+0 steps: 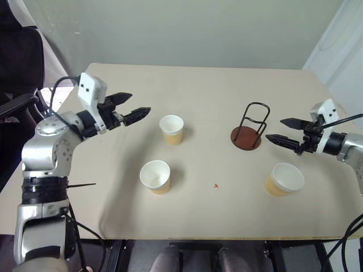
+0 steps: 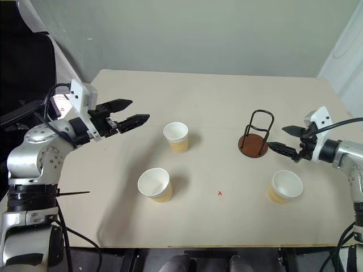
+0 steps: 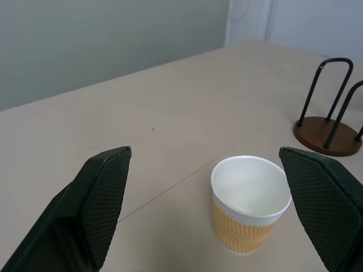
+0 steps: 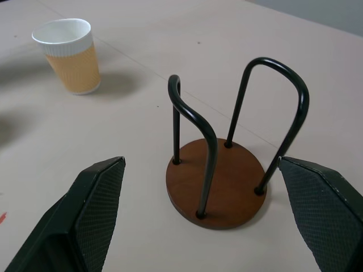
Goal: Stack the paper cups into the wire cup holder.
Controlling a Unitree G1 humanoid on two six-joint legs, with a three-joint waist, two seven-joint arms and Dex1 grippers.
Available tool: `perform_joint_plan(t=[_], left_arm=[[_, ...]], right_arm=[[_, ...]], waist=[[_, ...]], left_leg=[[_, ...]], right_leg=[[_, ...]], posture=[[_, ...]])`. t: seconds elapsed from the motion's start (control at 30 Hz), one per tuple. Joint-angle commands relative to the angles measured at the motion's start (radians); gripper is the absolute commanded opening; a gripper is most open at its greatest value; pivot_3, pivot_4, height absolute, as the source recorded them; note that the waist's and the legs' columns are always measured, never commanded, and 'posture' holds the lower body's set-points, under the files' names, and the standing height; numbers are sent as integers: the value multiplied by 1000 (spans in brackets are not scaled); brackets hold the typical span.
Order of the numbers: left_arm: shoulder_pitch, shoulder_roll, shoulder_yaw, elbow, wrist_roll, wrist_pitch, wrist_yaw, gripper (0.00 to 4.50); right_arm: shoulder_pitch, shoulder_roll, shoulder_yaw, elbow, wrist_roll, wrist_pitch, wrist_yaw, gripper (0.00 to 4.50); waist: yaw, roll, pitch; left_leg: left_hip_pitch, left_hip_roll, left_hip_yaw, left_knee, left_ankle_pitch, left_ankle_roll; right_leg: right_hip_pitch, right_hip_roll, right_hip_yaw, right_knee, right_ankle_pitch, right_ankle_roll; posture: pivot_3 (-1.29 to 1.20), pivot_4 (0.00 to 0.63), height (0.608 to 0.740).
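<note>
Looks like a robot test room or lab, nothing homey. Plain beige tabletop (image 1: pixel 204 85) set up against a bare pale wall (image 1: pixel 187 31), with a white door or panel (image 1: pixel 340 51) past the far right corner. Black office chair (image 1: pixel 20 62) parked off the left edge, loose cables (image 1: pixel 85 235) dangling below the near edge.

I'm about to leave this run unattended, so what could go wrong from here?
1. The left pincer stands open, aimed at the far cup; the light cup may tip or slide when the fingers close.
2. The wire cup holder is empty with narrow loops; a tilted cup could catch on the wire instead of dropping in.
3. The right pincer hovers open beside the holder and might nudge its base.
</note>
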Motion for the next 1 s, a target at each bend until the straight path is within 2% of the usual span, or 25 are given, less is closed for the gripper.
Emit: perform_joint_plan(t=[0.03,0.37,0.5,0.8,1.0], left_arm=[[-67,8,-14,26,14,-37,-51,4468],[-117,-19,-68,61,10,-30,-161,4468],[-100,-6,-91,-9,-47,50,-258,4468],[-78,42,-152,-111,-49,96,-388,4468],[-85,80,-164,-130,-47,105,-416,4468]], right_arm=[[25,-40,-24,-53,-1,12,4,4427],[82,-66,-30,-108,10,32,1,4427],[64,-50,-11,-118,8,46,-10,4427],[-11,-12,89,-93,-10,47,15,4427],[-58,11,137,-41,-39,24,30,4427]], waist=[[1,0,0],[-2,0,0],[-1,0,0],[-6,0,0],[-7,0,0]], left_leg=[[0,0,0,0,0,0],[0,0,0,0,0,0],[-1,0,0,0,0,0],[0,0,0,0,0,1],[0,0,0,0,1,1]], right_leg=[[0,0,0,0,0,0],[0,0,0,0,0,0],[0,0,0,0,0,0],[0,0,0,-1,0,0],[0,0,0,-2,0,0]], posture=[[0,150,740],[0,150,740],[0,150,740],[0,150,740],[0,150,740]])
